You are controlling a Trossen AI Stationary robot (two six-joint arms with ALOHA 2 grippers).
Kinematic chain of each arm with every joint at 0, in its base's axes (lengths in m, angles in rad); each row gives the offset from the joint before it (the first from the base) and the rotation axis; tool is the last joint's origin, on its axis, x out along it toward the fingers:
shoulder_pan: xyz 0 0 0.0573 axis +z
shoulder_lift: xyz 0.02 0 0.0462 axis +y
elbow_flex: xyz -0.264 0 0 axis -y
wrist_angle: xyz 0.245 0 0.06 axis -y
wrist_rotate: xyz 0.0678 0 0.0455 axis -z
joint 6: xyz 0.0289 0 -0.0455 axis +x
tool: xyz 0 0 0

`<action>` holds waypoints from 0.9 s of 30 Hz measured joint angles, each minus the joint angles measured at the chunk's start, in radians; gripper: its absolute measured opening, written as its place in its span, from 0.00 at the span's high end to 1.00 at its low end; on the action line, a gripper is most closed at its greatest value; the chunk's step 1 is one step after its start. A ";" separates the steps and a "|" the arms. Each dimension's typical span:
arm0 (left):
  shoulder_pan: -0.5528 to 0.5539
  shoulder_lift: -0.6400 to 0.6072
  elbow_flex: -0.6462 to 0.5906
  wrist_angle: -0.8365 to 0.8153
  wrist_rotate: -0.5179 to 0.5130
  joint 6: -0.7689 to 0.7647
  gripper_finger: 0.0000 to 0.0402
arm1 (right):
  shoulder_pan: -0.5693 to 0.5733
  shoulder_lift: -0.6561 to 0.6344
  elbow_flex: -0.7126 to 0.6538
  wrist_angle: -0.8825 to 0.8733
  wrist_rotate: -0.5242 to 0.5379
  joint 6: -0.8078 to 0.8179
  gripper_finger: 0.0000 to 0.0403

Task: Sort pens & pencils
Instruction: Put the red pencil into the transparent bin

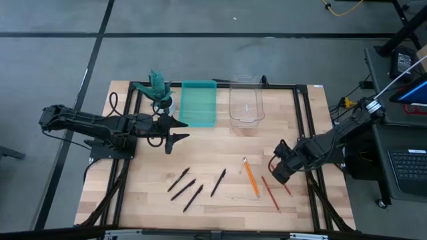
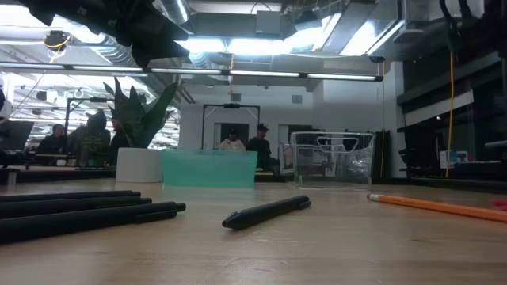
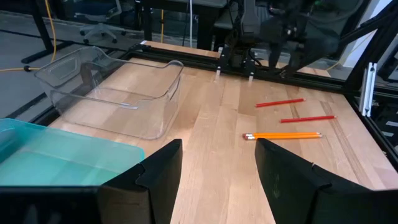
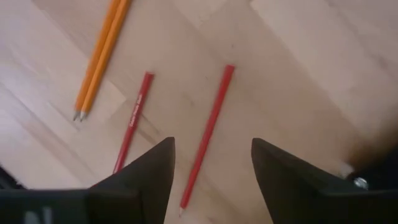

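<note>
Four black pens (image 1: pixel 193 187) lie loose on the wooden table's near middle; in the low view they show close up (image 2: pixel 265 212). To their right lie two orange pencils (image 1: pixel 251 177) side by side and two red pencils (image 1: pixel 270 193). My right gripper (image 1: pixel 279 171) is open and hovers over the red pencils. In the right wrist view its fingers (image 4: pixel 212 146) stand on either side of one red pencil (image 4: pixel 210 127), above it, with the other red pencil (image 4: pixel 134 121) and the orange pair (image 4: pixel 99 56) beside it. My left gripper (image 1: pixel 177 131) is open and waits near the teal tray.
A teal tray (image 1: pixel 199 103) and a clear plastic bin (image 1: pixel 245 101) stand side by side at the table's far edge. A small green plant (image 1: pixel 159 87) is left of the tray. A black frame (image 1: pixel 303 120) borders the table. People sit in the room behind (image 2: pixel 245 142).
</note>
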State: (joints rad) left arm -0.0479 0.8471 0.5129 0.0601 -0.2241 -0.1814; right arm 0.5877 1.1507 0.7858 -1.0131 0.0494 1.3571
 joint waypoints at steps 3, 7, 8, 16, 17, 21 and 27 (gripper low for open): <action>0.000 0.000 0.000 0.000 0.000 0.000 0.51 | 0.000 0.002 -0.055 0.076 -0.001 0.000 0.47; 0.000 0.000 0.000 0.004 -0.022 0.000 0.51 | 0.000 0.003 -0.118 0.128 0.000 0.004 0.47; 0.000 0.000 0.000 0.004 -0.035 0.000 0.51 | 0.000 0.002 -0.128 0.133 -0.001 0.006 0.47; 0.000 0.000 0.000 0.004 -0.113 0.000 0.51 | 0.000 0.039 -0.185 0.206 0.000 0.078 0.47; 0.000 0.000 0.000 0.004 -0.113 0.000 0.51 | 0.000 0.055 -0.186 0.234 0.000 0.075 0.47; 0.000 0.000 0.000 0.002 -0.113 0.000 0.51 | 0.000 0.126 -0.174 0.268 0.000 0.059 0.47; 0.000 0.000 0.000 0.001 -0.112 0.000 0.51 | -0.015 0.247 -0.168 0.291 -0.040 0.056 0.47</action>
State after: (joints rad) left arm -0.0483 0.8467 0.5129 0.0612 -0.3366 -0.1810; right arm 0.5727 1.3982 0.6182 -0.7220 0.0091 1.4136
